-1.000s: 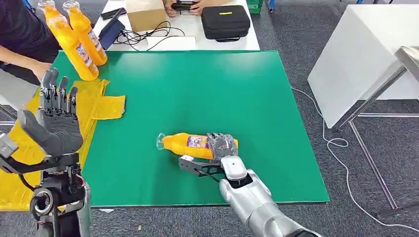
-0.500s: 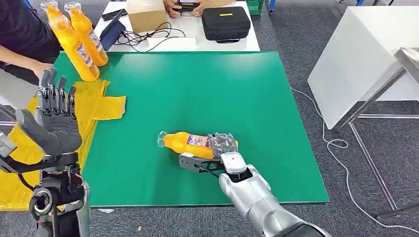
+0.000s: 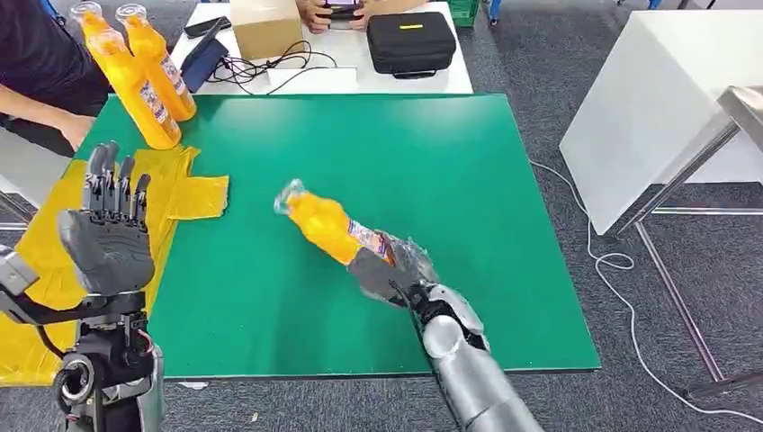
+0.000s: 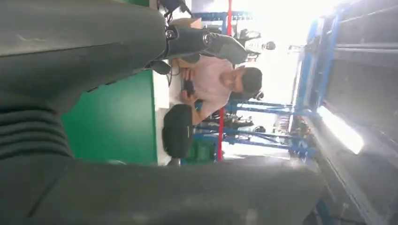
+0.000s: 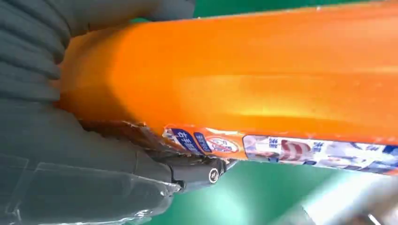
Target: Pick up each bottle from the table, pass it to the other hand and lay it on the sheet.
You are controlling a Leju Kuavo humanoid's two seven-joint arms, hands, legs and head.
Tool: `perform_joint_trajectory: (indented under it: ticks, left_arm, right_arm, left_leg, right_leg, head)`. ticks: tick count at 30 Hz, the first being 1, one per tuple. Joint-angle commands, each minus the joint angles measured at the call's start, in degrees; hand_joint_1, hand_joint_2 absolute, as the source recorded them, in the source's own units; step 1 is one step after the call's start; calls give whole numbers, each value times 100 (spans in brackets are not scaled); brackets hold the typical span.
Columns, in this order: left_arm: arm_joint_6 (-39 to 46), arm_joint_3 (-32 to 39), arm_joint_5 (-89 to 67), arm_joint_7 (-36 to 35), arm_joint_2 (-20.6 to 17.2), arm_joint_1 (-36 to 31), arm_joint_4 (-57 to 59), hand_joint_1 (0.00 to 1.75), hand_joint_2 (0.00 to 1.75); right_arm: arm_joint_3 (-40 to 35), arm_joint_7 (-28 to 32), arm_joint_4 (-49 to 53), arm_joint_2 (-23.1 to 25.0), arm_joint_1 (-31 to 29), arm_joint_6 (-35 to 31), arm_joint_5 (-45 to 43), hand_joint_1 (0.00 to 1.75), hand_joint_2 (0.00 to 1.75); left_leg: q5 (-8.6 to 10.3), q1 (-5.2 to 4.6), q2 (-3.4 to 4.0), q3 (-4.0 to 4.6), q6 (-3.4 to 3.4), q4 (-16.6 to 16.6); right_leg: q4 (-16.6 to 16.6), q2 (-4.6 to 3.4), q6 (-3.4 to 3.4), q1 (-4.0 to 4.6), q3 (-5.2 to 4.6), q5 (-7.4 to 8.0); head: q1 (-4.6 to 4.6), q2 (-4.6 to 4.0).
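Note:
My right hand (image 3: 396, 268) grips an orange bottle (image 3: 326, 225) by its lower end and holds it tilted above the green table (image 3: 450, 162), neck pointing up and to the left. The right wrist view shows the bottle (image 5: 244, 70) close up with its printed label, my hand (image 5: 61, 154) wrapped around it. My left hand (image 3: 106, 225) is raised at the left with straight, spread fingers, holding nothing, over the yellow sheet (image 3: 184, 189). Three more orange bottles (image 3: 144, 76) stand at the table's far left corner.
A person (image 3: 40, 63) in a dark top stands at the left by the standing bottles. Behind the green table, a white table holds a cardboard box (image 3: 263, 25), a black case (image 3: 411, 40) and cables. A white table (image 3: 657, 99) stands at the right.
My right hand has lifted the bottle off the table and tilted it, neck rising toward the upper left. My left hand has lowered slightly.

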State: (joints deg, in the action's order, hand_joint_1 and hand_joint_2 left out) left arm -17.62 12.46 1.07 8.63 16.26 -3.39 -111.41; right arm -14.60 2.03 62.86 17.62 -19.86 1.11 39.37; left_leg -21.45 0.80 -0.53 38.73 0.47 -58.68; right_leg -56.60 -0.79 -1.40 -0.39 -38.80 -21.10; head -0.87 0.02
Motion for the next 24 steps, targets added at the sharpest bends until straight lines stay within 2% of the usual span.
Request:
perform_joint_trajectory:
  ticks: [1,4,8,11,13,14,16,21,24]
  left_arm:
    - [131,-683,262,-46,-190,-276,755,0,175]
    - [154,-828,295,-29,-195,-337,840,0,175]
    - [371,-1148,493,70,-484,-375,1026,0,175]
    - [371,-1148,493,70,-484,-375,1026,0,175]
    - [467,-1338,715,78,-681,-430,1102,0,175]
    - [532,-1463,849,83,-798,-498,1204,0,175]
    - [543,-1619,995,105,-894,-615,1369,0,175]
    - [545,-1894,1158,-43,-730,-808,1464,0,175]
    - [571,-1905,1137,-205,-573,-835,1316,0,175]
  right_arm:
    - [-768,-129,1939,-330,-99,-314,-835,175,175]
    - [-900,-125,1806,-249,-209,-332,-866,175,175]
    - [-1157,-79,1417,-149,-459,-596,-928,175,175]
    - [-1157,-79,1417,-149,-459,-596,-928,175,175]
    - [-1442,-209,1094,-101,-666,-702,-756,175,175]
    - [-1630,-315,753,31,-834,-841,-552,175,175]
    - [-1850,-476,219,238,-1071,-1044,-399,175,175]
    - [-2858,-960,-624,238,-1732,-1754,-952,175,175]
    - [-3270,-1232,-878,238,-1983,-1865,-1109,175,175]
  left_leg:
    - [-6,-1,-12,-9,1,-1]
    - [-6,-2,6,-10,0,2]
    - [-8,-4,9,-18,-1,5]
    - [-5,-2,14,-5,-2,4]
    - [-16,-5,16,-36,-1,6]
    - [-5,-2,15,-8,-2,6]
    - [-9,-5,25,-18,-3,5]
    - [-10,-1,29,-22,-5,3]
    - [-5,3,19,-17,1,3]
  right_leg:
    - [-6,22,3,1,11,-13]
    - [-3,3,4,0,7,-8]
    - [-4,3,6,-2,14,-12]
    - [-2,-6,4,-1,2,-6]
    - [-4,-1,7,-1,30,-17]
    - [-2,-7,5,-1,5,-6]
    - [-6,-16,7,-3,10,-9]
    - [-8,-18,9,2,11,-8]
    - [-4,-8,6,6,13,-9]
  head:
    - [2,0]
    - [0,0]
    - [0,0]
    - [2,0]
    - [2,0]
    - [2,0]
    - [2,0]
    - [0,0]
    - [2,0]
